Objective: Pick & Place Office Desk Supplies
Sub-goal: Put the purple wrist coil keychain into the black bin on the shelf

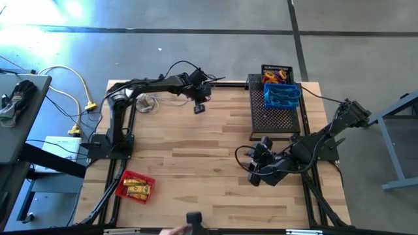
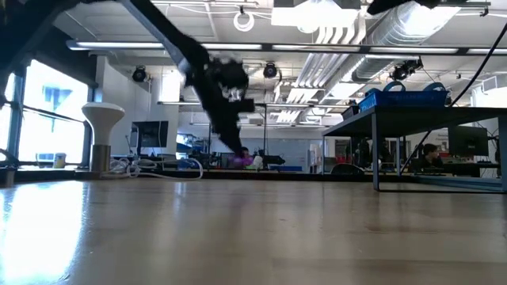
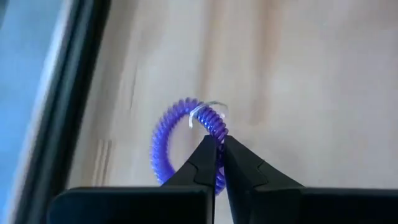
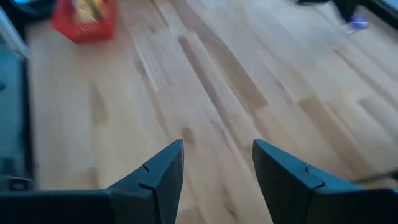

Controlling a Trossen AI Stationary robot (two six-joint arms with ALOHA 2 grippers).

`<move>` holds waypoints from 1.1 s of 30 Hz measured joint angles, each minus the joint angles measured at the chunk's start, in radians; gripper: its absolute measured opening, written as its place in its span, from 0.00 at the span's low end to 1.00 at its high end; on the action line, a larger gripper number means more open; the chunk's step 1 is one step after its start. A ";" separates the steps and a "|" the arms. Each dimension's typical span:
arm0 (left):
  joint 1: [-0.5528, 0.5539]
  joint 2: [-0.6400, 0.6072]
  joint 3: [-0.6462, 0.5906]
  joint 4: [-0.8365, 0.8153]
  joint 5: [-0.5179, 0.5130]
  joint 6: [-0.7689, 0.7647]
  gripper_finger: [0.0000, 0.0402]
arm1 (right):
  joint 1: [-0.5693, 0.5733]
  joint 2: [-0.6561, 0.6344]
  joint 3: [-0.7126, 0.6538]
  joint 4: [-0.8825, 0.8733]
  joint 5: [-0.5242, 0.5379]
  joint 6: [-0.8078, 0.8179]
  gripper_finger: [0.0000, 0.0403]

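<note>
My left gripper [image 3: 219, 142] is above the far middle of the table [image 1: 200, 106], shut on a purple coil ring [image 3: 180, 134] with a small clear ring on it. In the low view the ring [image 2: 244, 161] shows pink-purple below the fingers. My right gripper [image 4: 216, 155] hovers open over bare wood at the table's right near part [image 1: 256, 175]. A blue mesh basket [image 1: 282, 96] sits on the large black mesh tray [image 1: 274, 117]; a black basket [image 1: 277, 74] with orange and yellow items stands behind it. A red basket [image 1: 135, 187] with yellow tubes rests on the near left. My left gripper pinches the purple coil ring at one side of its loop [image 3: 219, 130] between its two fingertips, beside the small clear ring. The fingers come from above, pointing down. The ring is lifted clear of the table and hangs at the fingertips.
A white round disc with cables [image 1: 147, 101] lies at the far left corner. Yellow cables [image 1: 78, 91] run off the table's left. A dark object [image 1: 194, 219] and a hand sit at the near edge. Open wood lies in the middle.
</note>
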 joint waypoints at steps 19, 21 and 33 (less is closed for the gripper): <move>-0.575 -0.391 0.003 -0.150 0.152 -0.532 0.01 | -0.071 0.002 0.000 0.140 -0.023 -0.649 0.45; -0.630 -0.392 0.003 -0.121 0.142 -0.591 0.01 | -0.071 0.006 0.000 0.169 -0.018 -0.713 0.45; -0.840 -0.389 0.004 0.133 -0.086 -0.663 0.01 | -0.073 0.096 0.000 0.397 -0.094 -1.039 0.45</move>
